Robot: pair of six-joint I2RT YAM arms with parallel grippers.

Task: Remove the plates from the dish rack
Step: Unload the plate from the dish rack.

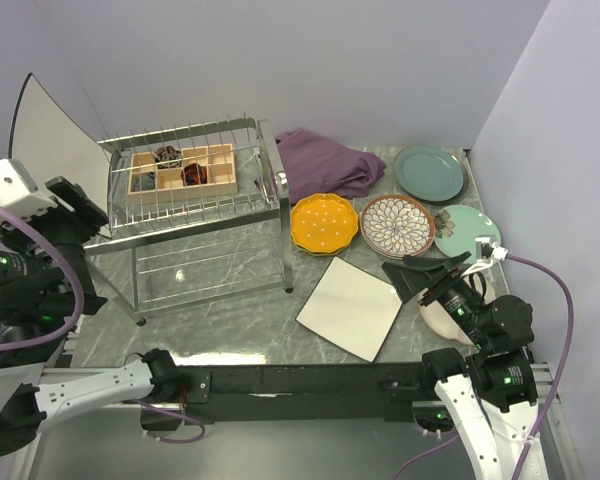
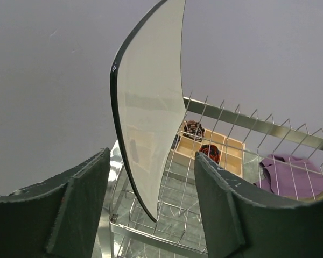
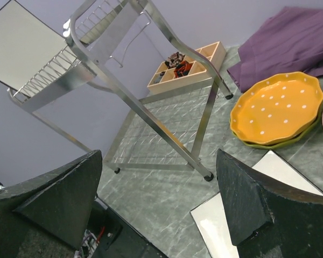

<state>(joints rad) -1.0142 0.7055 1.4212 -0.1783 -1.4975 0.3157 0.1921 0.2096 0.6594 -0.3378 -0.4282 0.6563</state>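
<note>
step: grasp square plate in dish rack, seemingly last | left jaws released: straddle rim squarely, lift straight up | right jaws released

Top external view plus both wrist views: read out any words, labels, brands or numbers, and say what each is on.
None can be read in any view.
The orange plate carries only white dots, the brown-patterned plate only a petal pattern, no lettering.
The white housing on the left arm shows small dark marks, too small to read.
</note>
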